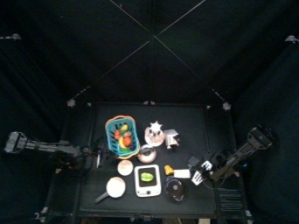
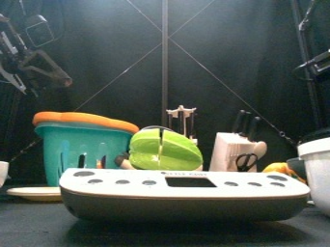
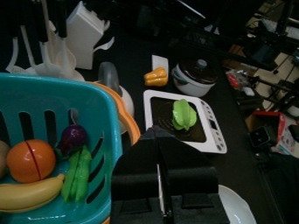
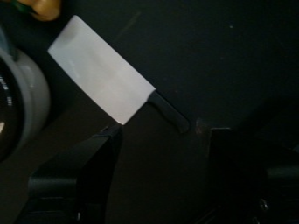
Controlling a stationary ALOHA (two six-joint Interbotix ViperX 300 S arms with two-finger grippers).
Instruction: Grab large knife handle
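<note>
The large knife is a cleaver with a white blade (image 4: pixel 105 74) and a black handle (image 4: pixel 170 112). It lies flat on the black table in the right wrist view. My right gripper (image 4: pixel 166 149) is open, and the handle's end lies just ahead of the gap between its two jaws, not touching them. In the top view my right gripper (image 1: pixel 218 170) is at the table's right front. My left gripper (image 3: pixel 163 188) is shut and empty, held beside the teal basket (image 3: pixel 47 105) at the table's left (image 1: pixel 82 160).
The teal basket with an orange rim (image 1: pixel 121 133) holds toy fruit. A white toy induction cooker carries a green toy (image 2: pixel 165 150). A white knife block (image 2: pixel 233 151) stands to the right. A round pot (image 4: pixel 14 96) sits close to the blade.
</note>
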